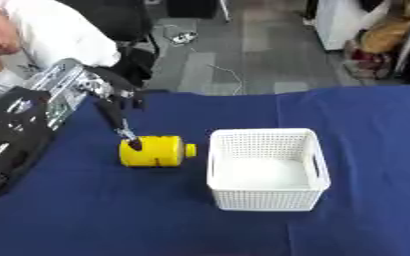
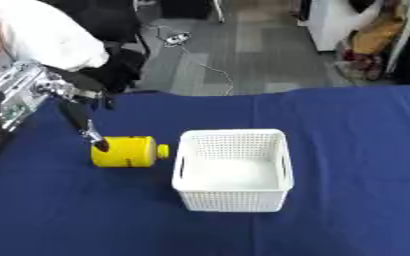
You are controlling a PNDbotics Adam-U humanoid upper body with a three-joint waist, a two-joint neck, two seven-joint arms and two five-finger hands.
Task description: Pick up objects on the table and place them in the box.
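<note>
Centrally, a white perforated basket [image 1: 268,170] sits on the blue-covered surface [image 1: 375,150], its inside bare. At its 9 o'clock, just beside it, a yellow bottle [image 1: 156,151] lies on its side, cap toward the basket. Left hand [image 1: 121,112] reaches in from 10 o'clock; its straight fingers [image 1: 131,141] hover above the bottle's far end, grasping nothing. Right hand is out of view.
</note>
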